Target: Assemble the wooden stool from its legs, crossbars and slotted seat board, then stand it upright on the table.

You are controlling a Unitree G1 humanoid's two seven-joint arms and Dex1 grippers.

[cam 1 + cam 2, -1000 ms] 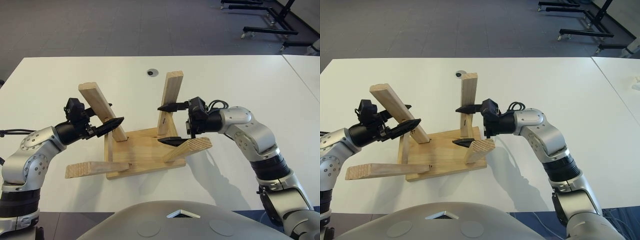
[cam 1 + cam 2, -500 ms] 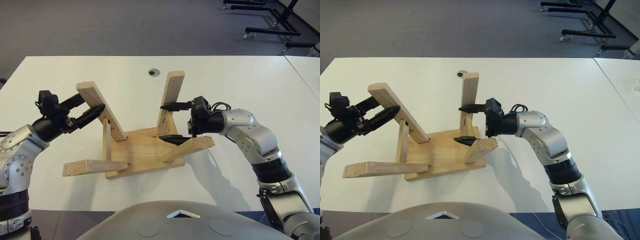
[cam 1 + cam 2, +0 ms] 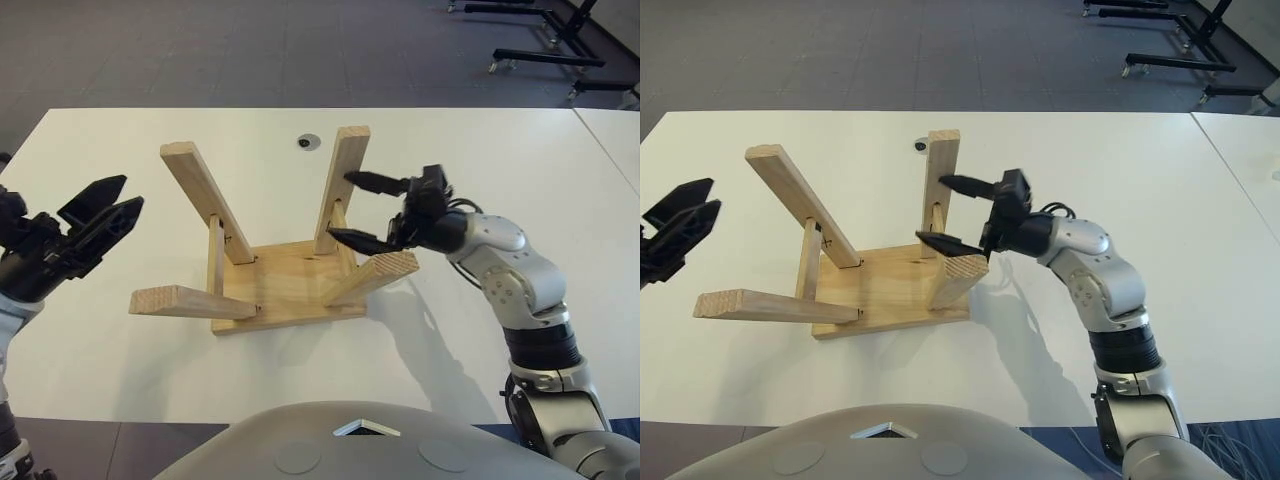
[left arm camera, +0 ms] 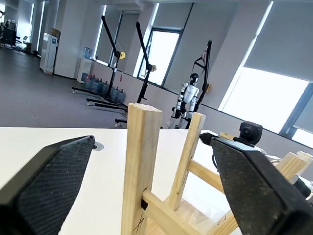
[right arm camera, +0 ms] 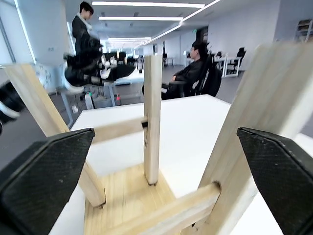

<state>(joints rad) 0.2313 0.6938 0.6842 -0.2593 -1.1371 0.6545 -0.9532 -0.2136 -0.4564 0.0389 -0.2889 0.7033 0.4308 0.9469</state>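
Note:
The wooden stool (image 3: 290,288) lies upside down on the white table (image 3: 500,160), seat board flat and legs splayed upward. A thin crossbar (image 3: 215,262) joins the two left legs. My left gripper (image 3: 122,195) hangs open well left of the stool, touching nothing; in the left wrist view its fingers (image 4: 46,183) frame the nearest leg (image 4: 142,166) from a distance. My right gripper (image 3: 342,206) stands open at the right side of the far right leg (image 3: 343,180), one fingertip near the leg's top, the other near its base. The right wrist view looks between the legs (image 5: 152,117).
A small round grommet (image 3: 308,142) sits in the table behind the stool. Another table (image 3: 615,130) adjoins on the right. Bare tabletop lies to the right of and behind the stool. Wheeled stands (image 3: 540,55) are on the floor beyond.
My left gripper has drawn back to the left, away from the far left leg, and opened wider. The right gripper has risen and turned slightly, still open. The stool has shifted slightly back.

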